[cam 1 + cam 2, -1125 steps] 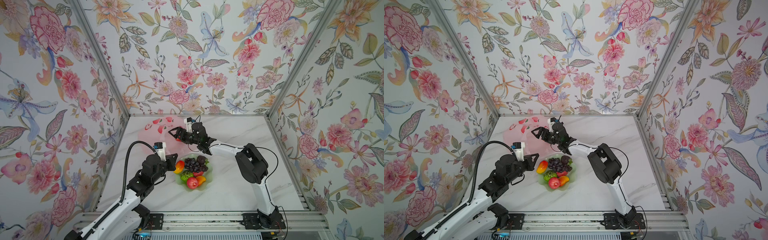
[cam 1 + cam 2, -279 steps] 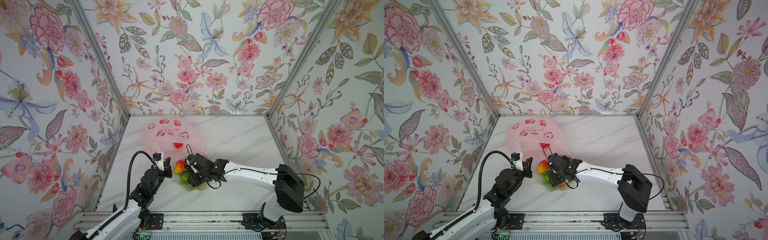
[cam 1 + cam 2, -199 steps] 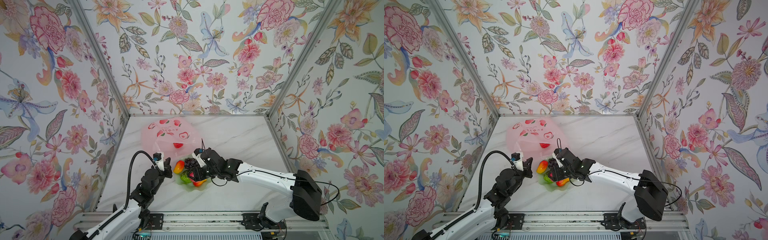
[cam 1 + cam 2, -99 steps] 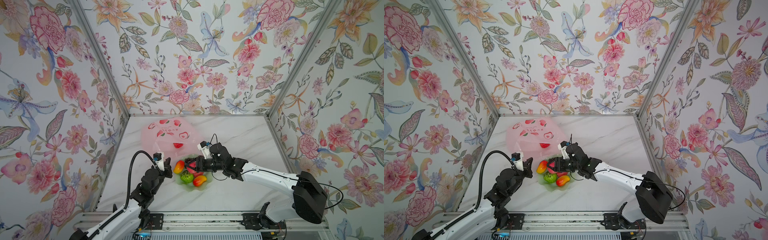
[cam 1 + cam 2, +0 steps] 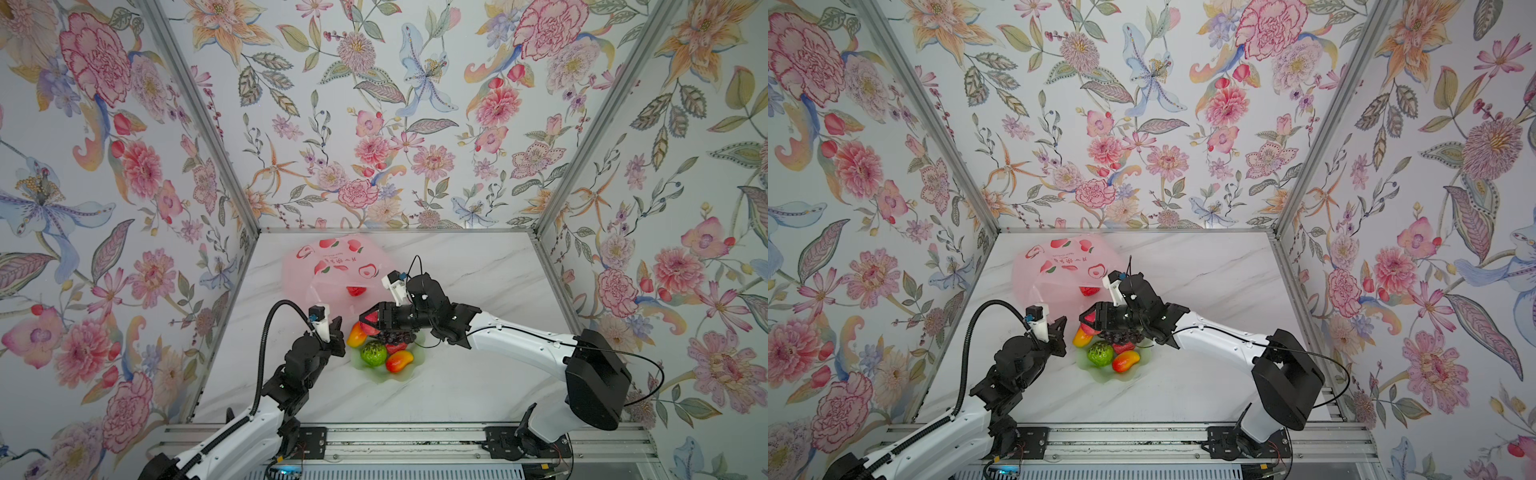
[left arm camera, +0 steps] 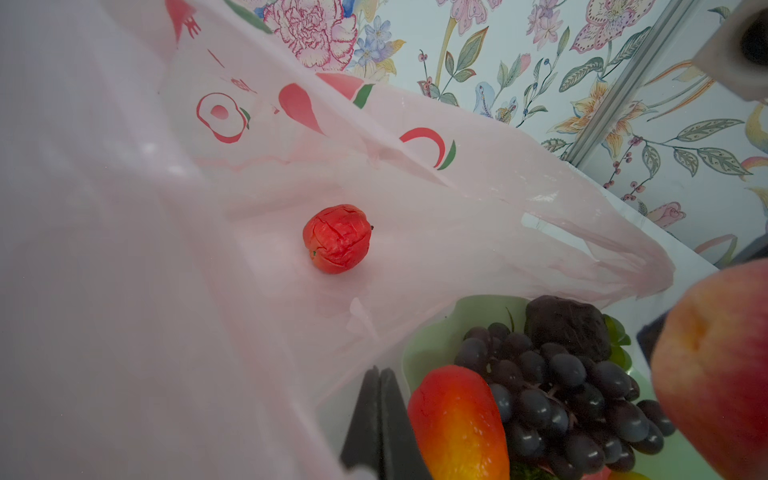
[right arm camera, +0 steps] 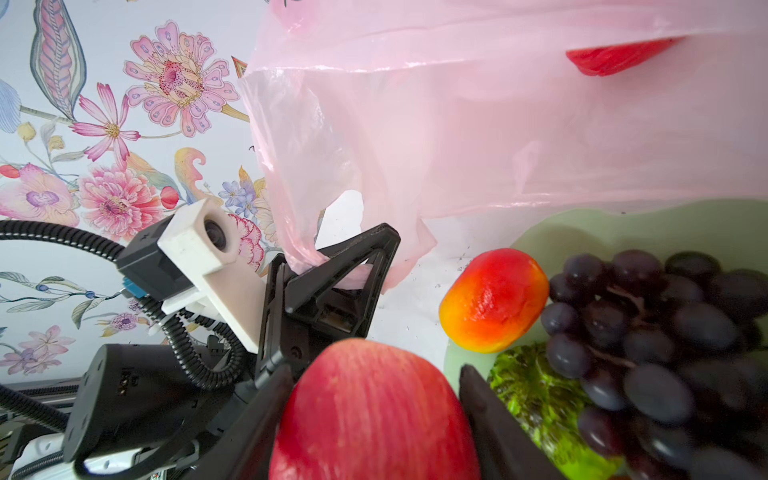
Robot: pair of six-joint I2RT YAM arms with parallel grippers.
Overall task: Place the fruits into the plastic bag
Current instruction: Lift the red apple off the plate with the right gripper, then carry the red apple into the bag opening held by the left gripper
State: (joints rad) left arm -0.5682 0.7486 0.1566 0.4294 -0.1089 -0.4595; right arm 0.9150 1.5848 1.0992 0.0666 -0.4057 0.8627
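Note:
My right gripper is shut on a red apple, held just above the plate's left edge, near the mouth of the pale pink plastic bag. At the bag's near edge, my left gripper is shut on the plastic and holds it up; the right wrist view shows the pinch. A red fruit lies inside the bag. Two red-yellow mangoes, a bumpy green fruit, dark grapes and a maroon fruit rest on the plate.
The pale green scalloped plate sits on the marble table between the two arms, just in front of the bag. Floral walls close in the left, back and right sides. A metal rail runs along the front edge.
My right gripper has come forward from over the bag to the plate and shut on the red apple. The left gripper has moved down a little, gripping the bag.

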